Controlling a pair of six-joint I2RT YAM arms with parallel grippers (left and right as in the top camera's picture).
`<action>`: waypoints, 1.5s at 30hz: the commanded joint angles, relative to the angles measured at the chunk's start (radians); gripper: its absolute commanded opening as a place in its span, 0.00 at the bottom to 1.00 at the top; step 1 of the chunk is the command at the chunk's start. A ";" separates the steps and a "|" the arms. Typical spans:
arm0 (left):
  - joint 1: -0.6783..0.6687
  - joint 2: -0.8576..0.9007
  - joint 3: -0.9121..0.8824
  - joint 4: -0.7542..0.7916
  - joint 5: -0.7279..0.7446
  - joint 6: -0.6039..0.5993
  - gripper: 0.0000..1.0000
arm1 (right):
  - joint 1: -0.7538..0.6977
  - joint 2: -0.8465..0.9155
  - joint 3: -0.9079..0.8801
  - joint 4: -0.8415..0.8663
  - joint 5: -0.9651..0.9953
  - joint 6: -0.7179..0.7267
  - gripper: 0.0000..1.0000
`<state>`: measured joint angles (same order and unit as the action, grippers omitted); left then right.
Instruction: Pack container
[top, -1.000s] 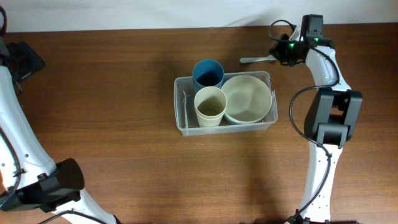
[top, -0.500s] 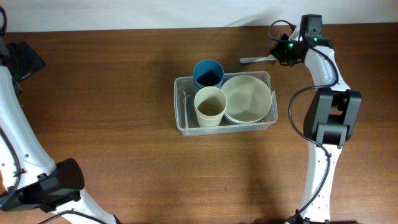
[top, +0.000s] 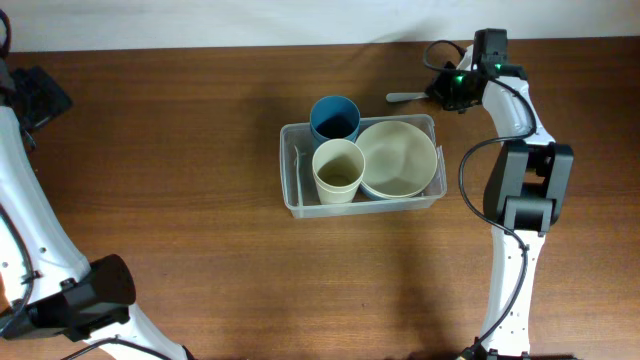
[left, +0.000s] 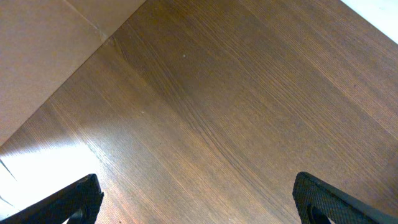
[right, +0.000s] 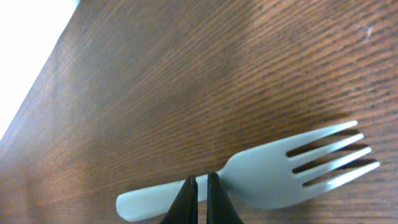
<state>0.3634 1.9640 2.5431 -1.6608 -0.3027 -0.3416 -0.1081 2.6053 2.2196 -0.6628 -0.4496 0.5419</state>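
Observation:
The container (top: 290, 190), a clear plastic bin, stands mid-table. It holds a cream cup (top: 338, 170) and a cream bowl (top: 398, 157); a blue cup (top: 334, 118) stands at its back edge. A pale fork (top: 405, 97) lies just behind the bin, tines to the right. My right gripper (top: 440, 90) is at the fork's neck. In the right wrist view the fingers (right: 200, 180) are pressed together over the neck of the fork (right: 280, 177). My left gripper (top: 40, 100) is far left, open and empty above bare wood (left: 196, 193).
A pale utensil (top: 297, 160) lies in the container's left end. The table's back edge (top: 300, 42) runs just behind the fork. The right arm's base (top: 525, 185) stands right of the container.
My right gripper has lowered slightly at the fork's neck. The fork, the container and the left arm have not visibly moved.

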 joint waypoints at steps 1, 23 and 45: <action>0.006 0.011 -0.008 -0.001 0.000 -0.013 1.00 | -0.005 0.020 0.000 -0.037 0.098 -0.013 0.04; 0.006 0.011 -0.008 -0.001 0.000 -0.013 1.00 | -0.146 0.017 0.000 0.020 -0.243 -0.066 0.04; 0.006 0.011 -0.008 -0.001 0.000 -0.013 1.00 | 0.030 0.016 0.018 0.128 -0.042 -0.028 0.04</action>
<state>0.3634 1.9640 2.5431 -1.6608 -0.3027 -0.3416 -0.0681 2.6118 2.2261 -0.5034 -0.6212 0.5137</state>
